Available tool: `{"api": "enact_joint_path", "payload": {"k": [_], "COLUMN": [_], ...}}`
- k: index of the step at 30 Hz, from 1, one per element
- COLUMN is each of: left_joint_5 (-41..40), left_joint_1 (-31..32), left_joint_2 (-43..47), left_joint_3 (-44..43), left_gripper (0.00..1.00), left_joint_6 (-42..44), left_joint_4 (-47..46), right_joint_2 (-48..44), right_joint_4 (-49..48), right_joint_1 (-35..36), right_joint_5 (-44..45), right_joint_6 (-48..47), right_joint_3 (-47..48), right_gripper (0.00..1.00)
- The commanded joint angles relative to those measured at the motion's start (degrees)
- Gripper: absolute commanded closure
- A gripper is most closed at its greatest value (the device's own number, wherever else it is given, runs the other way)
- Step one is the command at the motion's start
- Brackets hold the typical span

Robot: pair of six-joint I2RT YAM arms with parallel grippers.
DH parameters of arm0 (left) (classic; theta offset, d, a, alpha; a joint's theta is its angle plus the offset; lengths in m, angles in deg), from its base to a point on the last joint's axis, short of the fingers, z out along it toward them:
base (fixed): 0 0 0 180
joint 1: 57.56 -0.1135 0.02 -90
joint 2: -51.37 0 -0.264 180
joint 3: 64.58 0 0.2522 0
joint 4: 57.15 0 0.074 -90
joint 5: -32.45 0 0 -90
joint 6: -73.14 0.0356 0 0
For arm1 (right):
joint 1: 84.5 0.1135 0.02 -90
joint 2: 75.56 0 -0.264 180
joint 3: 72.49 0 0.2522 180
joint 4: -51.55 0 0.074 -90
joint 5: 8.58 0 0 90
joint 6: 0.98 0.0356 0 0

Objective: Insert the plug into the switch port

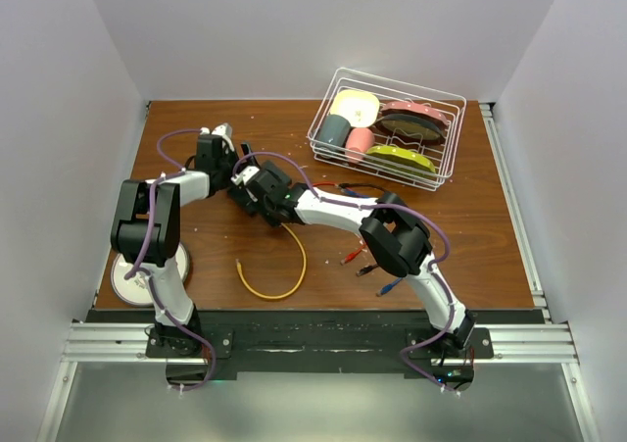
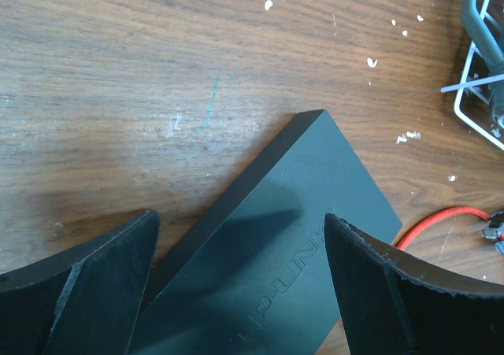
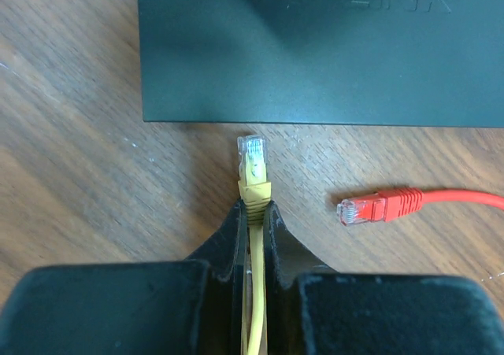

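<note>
The switch [image 2: 276, 245] is a flat matte-black box lying on the wooden table, and its sockets do not show. My left gripper [image 2: 240, 217] is open, with one finger on each side of the switch and gaps to both. My right gripper [image 3: 253, 205] is shut on the yellow cable just behind its clear plug [image 3: 252, 160]. The plug points at the switch's near edge [image 3: 315, 119] and stops a little short of it. In the top view both grippers, left [image 1: 231, 172] and right [image 1: 245, 195], meet at the table's left centre and hide most of the switch.
A red cable's plug [image 3: 370, 208] lies loose just right of the yellow one. The yellow cable [image 1: 284, 270] loops toward the near edge. More loose cable ends [image 1: 372, 266] lie under the right arm. A white wire dish basket [image 1: 387, 133] stands back right, and a white disc [image 1: 147, 270] lies near left.
</note>
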Motion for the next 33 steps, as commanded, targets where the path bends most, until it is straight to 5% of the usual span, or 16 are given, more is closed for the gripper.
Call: {"api": "enact_joint_path", "payload": {"k": [1, 33], "left_joint_5": [0.71, 2.56], "left_joint_1": [-0.16, -0.16], "left_joint_2": [0.97, -0.61], "left_joint_3": [1.73, 1.73], "left_gripper": [0.09, 0.11], "left_joint_6": [-0.4, -0.31], "left_joint_4": [0.68, 0.5], "right_joint_2": [0.74, 0.75], "right_joint_4": [-0.05, -2.16], "right_joint_1": [0.63, 0.72], "right_joint_5": [0.08, 4.74], "right_joint_6": [1.34, 4.33], "right_joint_3": [2.41, 3.12], "right_gripper": [1.0, 1.0]}}
